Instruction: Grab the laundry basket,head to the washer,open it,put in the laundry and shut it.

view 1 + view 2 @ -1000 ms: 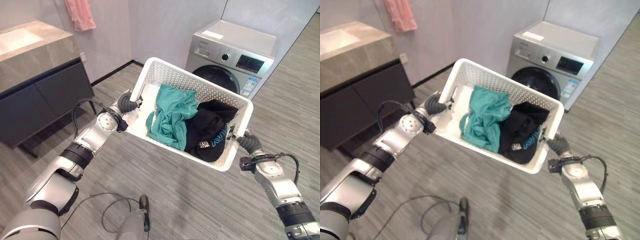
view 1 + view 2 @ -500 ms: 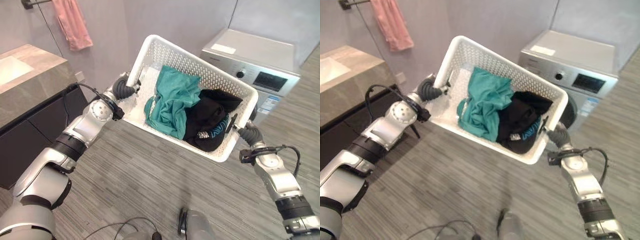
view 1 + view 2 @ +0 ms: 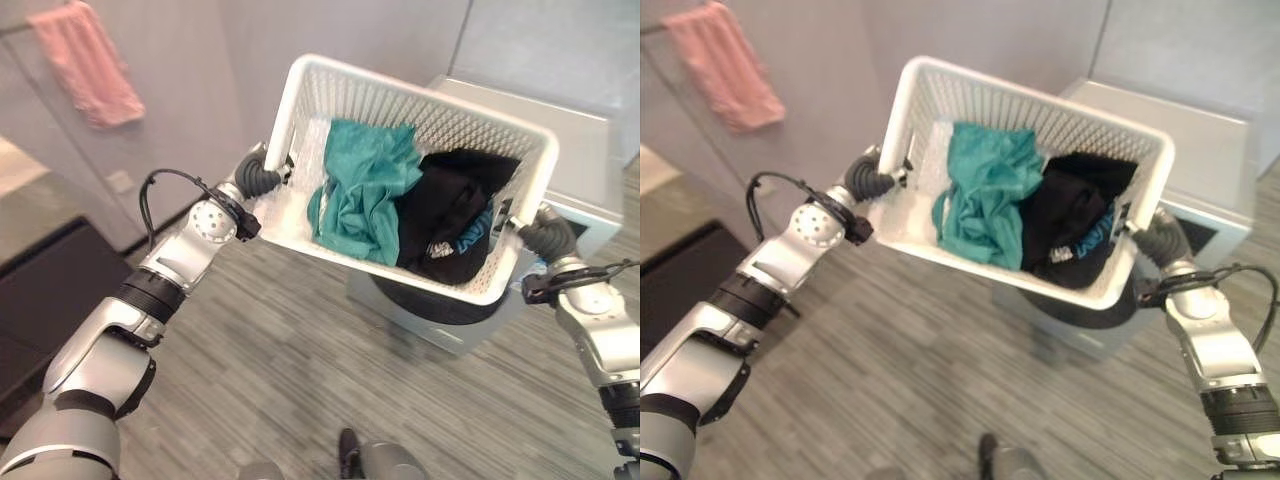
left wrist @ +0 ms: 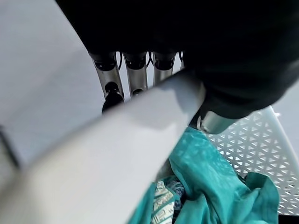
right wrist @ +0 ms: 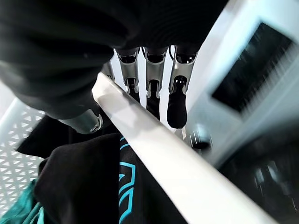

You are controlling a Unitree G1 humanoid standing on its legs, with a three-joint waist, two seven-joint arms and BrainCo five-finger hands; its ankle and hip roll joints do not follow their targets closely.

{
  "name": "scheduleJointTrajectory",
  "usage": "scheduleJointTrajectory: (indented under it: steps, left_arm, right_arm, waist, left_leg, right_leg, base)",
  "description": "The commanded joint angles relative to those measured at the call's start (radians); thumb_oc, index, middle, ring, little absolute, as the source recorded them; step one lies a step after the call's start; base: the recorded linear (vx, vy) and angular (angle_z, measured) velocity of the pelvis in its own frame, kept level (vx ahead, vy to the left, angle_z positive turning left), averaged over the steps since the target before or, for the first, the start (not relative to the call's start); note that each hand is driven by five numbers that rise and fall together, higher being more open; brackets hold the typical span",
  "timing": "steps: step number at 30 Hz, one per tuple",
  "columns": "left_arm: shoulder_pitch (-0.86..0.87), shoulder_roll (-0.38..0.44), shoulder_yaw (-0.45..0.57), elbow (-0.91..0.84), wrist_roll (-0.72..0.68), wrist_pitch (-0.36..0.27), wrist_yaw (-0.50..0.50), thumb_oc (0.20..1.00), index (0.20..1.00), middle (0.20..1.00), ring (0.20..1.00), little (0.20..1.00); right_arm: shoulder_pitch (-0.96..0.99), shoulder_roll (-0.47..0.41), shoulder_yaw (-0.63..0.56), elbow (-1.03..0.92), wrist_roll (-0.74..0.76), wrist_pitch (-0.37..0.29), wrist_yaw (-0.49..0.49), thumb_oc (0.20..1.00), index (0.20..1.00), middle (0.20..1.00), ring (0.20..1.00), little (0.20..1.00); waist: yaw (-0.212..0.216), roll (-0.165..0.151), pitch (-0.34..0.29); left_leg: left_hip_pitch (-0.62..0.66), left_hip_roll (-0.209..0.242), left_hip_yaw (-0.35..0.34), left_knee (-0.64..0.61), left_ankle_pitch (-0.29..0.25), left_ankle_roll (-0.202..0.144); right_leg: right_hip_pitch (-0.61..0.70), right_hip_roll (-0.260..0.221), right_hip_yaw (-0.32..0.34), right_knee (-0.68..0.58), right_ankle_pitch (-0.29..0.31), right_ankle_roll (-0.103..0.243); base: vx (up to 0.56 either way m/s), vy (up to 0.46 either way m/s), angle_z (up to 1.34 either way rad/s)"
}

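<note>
Here, in my left eye view, I hold the white perforated plastic laundry basket (image 3: pixel 420 110) up in front of me, tilted so its open top faces me. My left hand (image 3: pixel 256 178) grips the short end rim on my left, my right hand (image 3: pixel 545 237) the opposite end. Inside lie a crumpled teal garment (image 3: pixel 365 190) and, beside it toward my right hand, a black garment with teal print (image 3: pixel 450 215). The silver front-loading washing machine (image 3: pixel 575 150) sits directly behind and below the basket, its dark round door partly hidden under the basket's floor. A pink towel (image 3: pixel 88 65) hangs on the grey wall to my left.

In my right eye view, the same layout shows, with the basket's rim (image 3: pixel 1030 85) overlapping the washer's top.

In my left wrist view, my fingers (image 4: pixel 135 70) curl over the basket's smooth white rim (image 4: pixel 117 140) and my thumb presses from the inner side; the teal cloth lies just past it.

In my right wrist view, my fingers (image 5: pixel 152 79) wrap the rim from outside, thumb on the inside, next to the black garment; the washer's panel (image 5: pixel 261 65) is beyond.
</note>
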Motion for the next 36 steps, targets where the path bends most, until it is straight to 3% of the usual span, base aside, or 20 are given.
scheduleJointTrajectory:
  steps: [1,3,4,7,8,9,12,13,18,22,23,25,26,28,30,31,32,34,36]
  left_arm:
    - [-0.074,-0.040,-0.006,-0.106,-0.015,-0.134,-0.019,0.200,0.200,0.200,0.200,0.200]
    - [-0.066,-0.027,-0.001,-0.117,-0.012,-0.142,-0.027,0.200,0.200,0.200,0.200,0.200]
    - [-0.061,-0.022,-0.005,-0.125,-0.016,-0.149,-0.033,0.200,0.200,0.200,0.200,0.200]
    - [-0.073,-0.025,-0.028,-0.136,-0.011,-0.163,-0.039,0.200,0.200,0.200,0.200,0.200]
    - [-0.081,-0.036,-0.044,-0.127,-0.007,-0.162,-0.038,0.200,0.200,0.200,0.200,0.200]
    - [-0.097,-0.058,-0.065,-0.104,0.005,-0.164,-0.032,0.200,0.200,0.200,0.200,0.200]
    - [-0.112,-0.065,-0.084,-0.095,0.007,-0.165,-0.034,0.200,0.200,0.200,0.200,0.200]
    - [-0.138,-0.083,-0.119,-0.064,-0.002,-0.168,-0.030,0.200,0.200,0.200,0.200,0.200]
    - [-0.162,-0.112,-0.145,-0.025,-0.024,-0.163,-0.027,0.200,0.200,0.200,0.200,0.200]
    - [-0.205,-0.126,-0.179,0.017,-0.029,-0.156,-0.032,0.200,0.200,0.200,0.200,0.200]
    - [-0.204,-0.125,-0.180,0.025,-0.031,-0.155,-0.032,0.200,0.200,0.200,0.200,0.200]
    - [-0.204,-0.116,-0.184,0.032,-0.044,-0.141,-0.035,0.200,0.200,0.200,0.200,0.200]
    - [-0.202,-0.088,-0.190,0.014,-0.054,-0.131,-0.043,0.200,0.200,0.200,0.200,0.200]
    - [-0.203,-0.083,-0.195,0.000,-0.072,-0.120,-0.054,0.200,0.200,0.200,0.200,0.200]
    - [-0.217,-0.090,-0.204,0.001,-0.086,-0.117,-0.056,0.200,0.200,0.200,0.200,0.200]
    - [-0.244,-0.108,-0.219,0.017,-0.097,-0.117,-0.059,0.200,0.200,0.200,0.200,0.200]
    - [-0.256,-0.111,-0.227,0.021,-0.093,-0.116,-0.062,0.200,0.200,0.200,0.200,0.200]
    - [-0.263,-0.118,-0.233,0.038,-0.097,-0.120,-0.057,0.200,0.200,0.200,0.200,0.200]
    - [-0.267,-0.121,-0.238,0.052,-0.104,-0.124,-0.053,0.200,0.200,0.200,0.200,0.200]
  right_arm:
    - [-0.060,-0.036,-0.032,-0.141,0.020,-0.162,0.005,0.200,0.200,0.200,0.200,0.200]
    - [-0.075,-0.036,-0.024,-0.144,0.022,-0.168,0.011,0.200,0.200,0.200,0.200,0.200]
    - [-0.089,-0.038,-0.014,-0.140,0.020,-0.169,0.010,0.200,0.200,0.200,0.200,0.200]
    - [-0.081,-0.055,-0.040,-0.141,0.020,-0.170,0.008,0.200,0.200,0.200,0.200,0.200]
    - [-0.084,-0.056,-0.043,-0.141,0.016,-0.176,0.005,0.200,0.200,0.200,0.200,0.200]
    - [-0.099,-0.051,-0.038,-0.124,0.008,-0.182,-0.008,0.200,0.200,0.200,0.200,0.200]
    - [-0.111,-0.054,-0.032,-0.112,0.006,-0.181,-0.011,0.200,0.200,0.200,0.200,0.200]
    - [-0.185,-0.046,0.040,-0.044,0.004,-0.174,-0.018,0.200,0.200,0.200,0.200,0.200]
    - [-0.248,-0.061,0.094,0.013,0.002,-0.156,-0.018,0.200,0.200,0.200,0.200,0.200]
    - [-0.266,-0.099,0.104,0.022,0.014,-0.147,-0.013,0.200,0.200,0.200,0.200,0.200]
    - [-0.262,-0.100,0.105,0.021,0.017,-0.148,-0.011,0.200,0.200,0.200,0.200,0.200]
    - [-0.252,-0.103,0.111,0.015,0.034,-0.149,-0.004,0.200,0.200,0.200,0.200,0.200]
    - [-0.233,-0.103,0.109,0.007,0.048,-0.142,0.006,0.200,0.200,0.200,0.200,0.200]
    - [-0.221,-0.107,0.110,0.006,0.053,-0.134,0.007,0.200,0.200,0.200,0.200,0.200]
    - [-0.212,-0.110,0.102,0.003,0.059,-0.130,0.003,0.200,0.200,0.200,0.200,0.200]
    - [-0.199,-0.123,0.089,0.002,0.071,-0.135,-0.005,0.200,0.200,0.200,0.200,0.200]
    - [-0.196,-0.131,0.084,-0.002,0.074,-0.134,-0.004,0.200,0.200,0.200,0.200,0.200]
    - [-0.191,-0.136,0.077,0.013,0.079,-0.140,-0.012,0.200,0.200,0.200,0.200,0.200]
    - [-0.201,-0.136,0.088,0.046,0.076,-0.141,-0.017,0.200,0.200,0.200,0.200,0.200]
  waist:
    - [0.034,0.025,-0.083]
    - [0.039,0.039,-0.094]
    - [0.047,0.038,-0.103]
    - [0.029,0.055,-0.123]
    - [0.026,0.061,-0.129]
    - [0.033,0.064,-0.132]
    - [0.033,0.061,-0.130]
    - [0.042,0.060,-0.126]
    - [0.043,0.063,-0.124]
    - [0.035,0.068,-0.129]
    - [0.037,0.065,-0.129]
    - [0.062,0.040,-0.105]
    - [0.069,0.028,-0.073]
    - [0.070,0.017,-0.055]
    - [0.069,0.017,-0.052]
    - [0.070,0.016,-0.052]
    - [0.070,0.019,-0.055]
    - [0.088,0.023,-0.063]
    - [0.112,0.031,-0.065]
  left_leg:
    - [0.240,-0.052,0.026,-0.412,-0.076,-0.064]
    - [0.284,-0.073,0.008,-0.584,-0.117,-0.065]
    - [0.325,-0.104,-0.005,-0.702,-0.140,-0.060]
    - [0.396,-0.134,-0.021,-0.922,-0.203,-0.061]
    - [0.421,-0.146,-0.023,-0.968,-0.200,-0.061]
    - [0.443,-0.185,-0.060,-1.018,-0.220,-0.052]
    - [0.449,-0.199,-0.066,-1.034,-0.230,-0.043]
    - [0.463,-0.229,-0.084,-1.060,-0.243,-0.026]
    - [0.474,-0.218,-0.066,-1.062,-0.227,-0.029]
    - [0.444,-0.149,-0.052,-0.944,-0.145,-0.074]
    - [0.429,-0.132,-0.048,-0.877,-0.096,-0.077]
    - [0.325,-0.118,-0.083,-0.616,0.026,-0.074]
    - [0.185,-0.122,-0.156,-0.337,0.072,-0.063]
    - [0.112,-0.093,-0.142,-0.264,0.082,-0.050]
    - [0.082,-0.090,-0.133,-0.286,0.061,-0.045]
    - [0.027,-0.130,-0.109,-0.406,0.001,-0.045]
    - [0.014,-0.136,-0.097,-0.475,-0.010,-0.053]
    - [0.014,-0.175,-0.096,-0.755,0.001,-0.060]
    - [0.022,-0.222,-0.168,-0.915,0.011,-0.075]
  right_leg:
    - [0.045,-0.148,0.050,-0.121,0.022,0.227]
    - [0.039,-0.153,0.062,-0.130,0.023,0.249]
    - [0.037,-0.169,0.070,-0.139,0.032,0.262]
    - [0.015,-0.194,0.064,-0.136,0.046,0.289]
    - [0.007,-0.198,0.072,-0.132,0.054,0.295]
    - [-0.012,-0.209,0.080,-0.125,0.074,0.305]
    - [-0.018,-0.215,0.082,-0.123,0.080,0.309]
    - [-0.036,-0.214,0.095,-0.106,0.078,0.315]
    - [-0.047,-0.203,0.102,-0.090,0.061,0.311]
    - [-0.020,-0.164,0.070,-0.079,-0.004,0.270]
    - [-0.001,-0.156,0.063,-0.082,-0.012,0.257]
    - [0.051,-0.138,0.068,-0.100,-0.018,0.216]
    - [0.078,-0.108,0.070,-0.107,-0.022,0.171]
    - [0.106,-0.098,0.072,-0.111,-0.038,0.151]
    - [0.119,-0.097,0.068,-0.119,-0.043,0.150]
    - [0.150,-0.101,0.058,-0.138,-0.055,0.160]
    - [0.162,-0.098,0.055,-0.142,-0.067,0.165]
    - [0.181,-0.107,0.056,-0.152,-0.080,0.187]
    - [0.203,-0.106,0.068,-0.143,-0.100,0.203]
  base:
    - [0.02,0.142,-0.23]
    - [0.02,0.204,-0.60]
    - [0.04,0.250,-0.74]
    - [-0.03,0.220,-0.42]
    - [-0.04,0.224,-0.22]
    - [-0.04,0.159,-0.03]
    - [-0.05,0.071,0.02]
    - [-0.01,0.043,0.14]
    - [0.04,-0.032,-0.10]
    - [0.18,-0.184,-0.02]
    - [0.20,-0.242,0.09]
    - [0.17,-0.350,0.07]
    - [0.13,-0.382,-0.06]
    - [0.16,-0.225,-0.12]
    - [0.19,-0.019,0.07]
    - [0.29,0.054,0.59]
    - [0.42,0.105,0.62]
    - [0.34,0.141,0.16]
    - [0.28,0.128,-0.36]
